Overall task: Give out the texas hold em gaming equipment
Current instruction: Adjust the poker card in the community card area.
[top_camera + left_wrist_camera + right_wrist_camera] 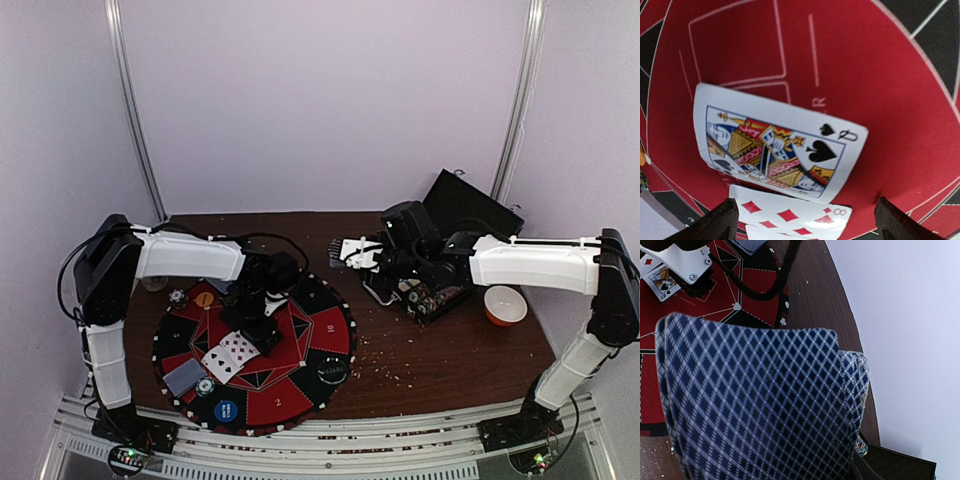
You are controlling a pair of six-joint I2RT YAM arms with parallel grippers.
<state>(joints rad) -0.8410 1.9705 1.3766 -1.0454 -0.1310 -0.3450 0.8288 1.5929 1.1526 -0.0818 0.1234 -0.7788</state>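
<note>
Your left gripper (806, 207) hangs wide open over the round red-and-black mat (880, 90), gripping nothing. Its fingers (715, 222) stand either side of the face-up cards there: the queen of spades (775, 150), overlapping the eight of diamonds (790, 216). Your right gripper (362, 255) is partly closed on a stack of blue diamond-backed cards (755, 400) — held up beside the black case (440, 295), just past the mat's far edge.

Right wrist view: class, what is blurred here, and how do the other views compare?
Right wrist: the card stack fills the frame, its diamond backs soft. Left wrist: the queen of spades is sharp, the fingers dark and blurred. Top external: evenly lit, detail soft.
</note>
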